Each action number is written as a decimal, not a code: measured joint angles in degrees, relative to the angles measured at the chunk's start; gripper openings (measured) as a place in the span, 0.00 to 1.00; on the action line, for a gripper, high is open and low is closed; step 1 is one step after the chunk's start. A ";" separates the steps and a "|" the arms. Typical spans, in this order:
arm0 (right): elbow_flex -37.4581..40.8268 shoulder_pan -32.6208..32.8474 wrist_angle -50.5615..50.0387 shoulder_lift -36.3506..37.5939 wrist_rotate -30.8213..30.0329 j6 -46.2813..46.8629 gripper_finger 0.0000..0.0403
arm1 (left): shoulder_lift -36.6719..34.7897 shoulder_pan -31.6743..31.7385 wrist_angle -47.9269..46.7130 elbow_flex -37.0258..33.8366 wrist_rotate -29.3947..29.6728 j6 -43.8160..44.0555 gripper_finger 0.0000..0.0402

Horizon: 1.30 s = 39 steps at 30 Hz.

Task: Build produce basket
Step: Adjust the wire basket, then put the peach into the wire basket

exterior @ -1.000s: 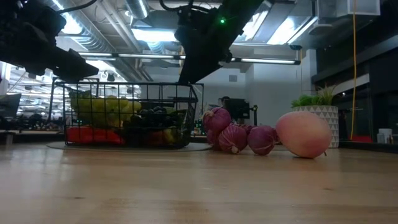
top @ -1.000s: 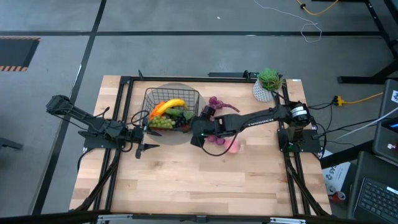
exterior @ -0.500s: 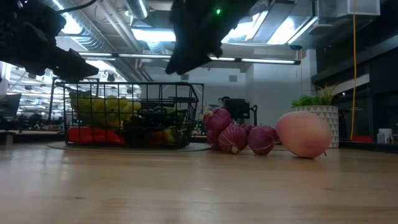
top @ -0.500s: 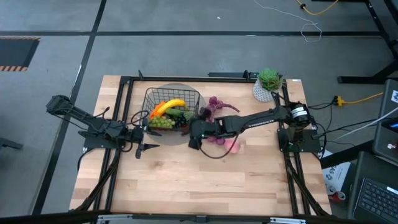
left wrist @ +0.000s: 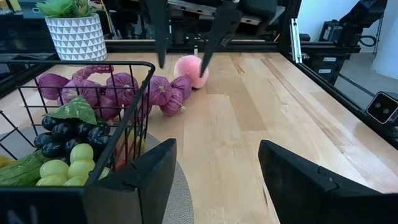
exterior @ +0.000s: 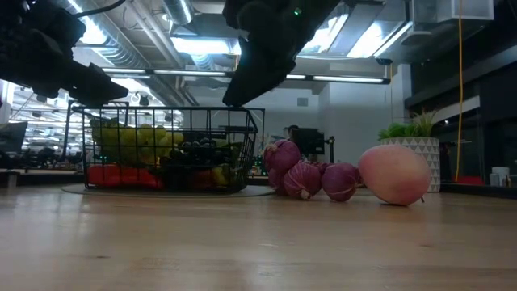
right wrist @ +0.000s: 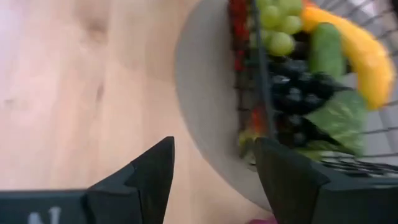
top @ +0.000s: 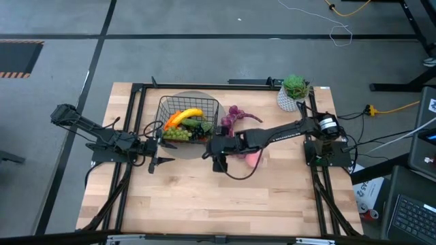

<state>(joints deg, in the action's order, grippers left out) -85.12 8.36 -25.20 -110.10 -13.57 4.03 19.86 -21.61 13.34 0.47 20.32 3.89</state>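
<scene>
Wooden table point(top: 204, 197) under ceiling lights; basket point(top: 189, 120) filled; both claws gape, empty.

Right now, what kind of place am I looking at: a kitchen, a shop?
Probably a robotics lab or workshop. The wooden table sits in a black metal frame on a bare grey floor, exposed ducts and strip lights run overhead, and loose cables trail nearby.
</scene>
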 joint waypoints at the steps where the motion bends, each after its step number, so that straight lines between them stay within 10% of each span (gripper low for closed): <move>1: 0.00 -0.23 0.10 0.00 1.80 0.03 0.55 | 0.00 0.00 0.00 0.00 0.00 0.01 0.56; 23: 0.07 -1.36 -0.03 -0.94 0.85 0.83 0.55 | 0.00 0.00 0.00 0.00 -0.01 0.02 0.56; 39: -15.25 5.21 -64.15 -0.75 -3.72 24.89 0.55 | 0.00 0.00 0.00 0.00 -0.02 0.02 0.56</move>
<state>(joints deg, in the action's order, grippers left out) -100.37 13.57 -89.35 -110.86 -17.29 28.92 19.86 -21.61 13.34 0.47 20.29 3.90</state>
